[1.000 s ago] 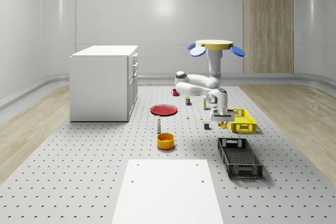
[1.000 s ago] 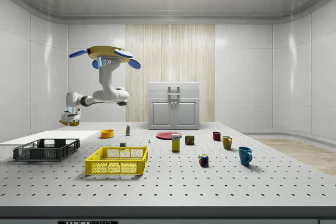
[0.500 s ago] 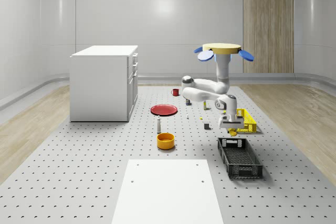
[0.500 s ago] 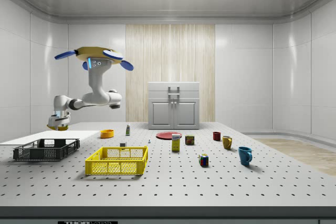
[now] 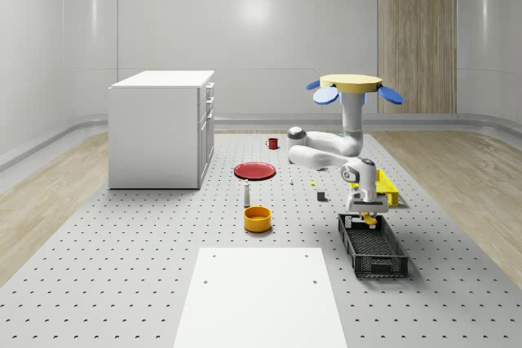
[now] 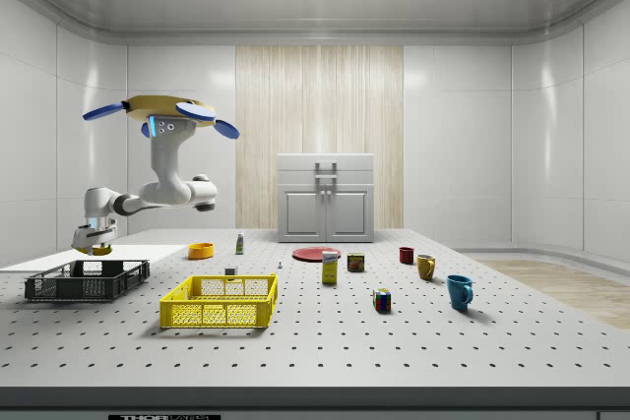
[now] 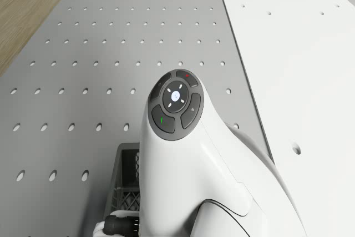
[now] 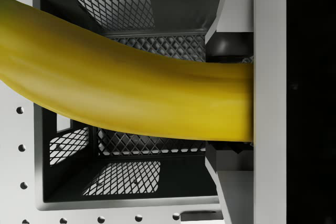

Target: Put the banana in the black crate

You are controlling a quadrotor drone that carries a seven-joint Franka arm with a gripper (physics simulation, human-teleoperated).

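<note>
drone (image 5: 351,83) hovers; hand (image 5: 366,216) grips smooth curved banana (image 8: 126,82) above black mesh-walled crate (image 8: 126,9).

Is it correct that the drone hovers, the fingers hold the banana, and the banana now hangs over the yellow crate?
Not quite. The banana hangs over the black crate, not the yellow crate. The wrist view shows the black mesh crate directly beneath it, and the whole-scene view agrees. The rest stands: the drone hovers and the gripper holds the banana.
</note>
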